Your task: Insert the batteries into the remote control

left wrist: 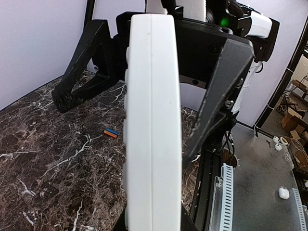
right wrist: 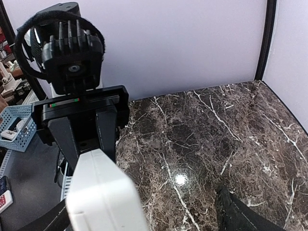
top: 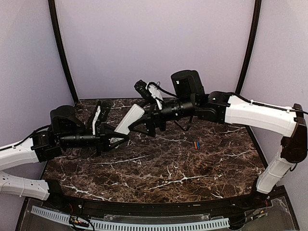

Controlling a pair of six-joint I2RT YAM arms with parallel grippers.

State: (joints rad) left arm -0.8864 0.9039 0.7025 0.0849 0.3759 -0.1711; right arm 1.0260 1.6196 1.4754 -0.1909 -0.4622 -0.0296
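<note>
The slim white rectangular remote control (top: 130, 119) is up in the air above the dark brown, white-veined marble tabletop (top: 159, 168), slanting between the 2 arms. The left gripper (top: 117, 134) is clamped on its lower end and carries it alone. The right gripper (top: 141, 128) has its jaws spread wide. Its 2 black fingers (left wrist: 79, 77) stand on either side of the remote's upper end, and from the left wrist a gap shows on each side. The 2 tiny batteries (top: 196, 144), one orange-red and one blue, lie side by side and touching on the marble, right of the table's middle and well apart from the remote. I cannot tell which way the remote's battery recess faces.
</note>
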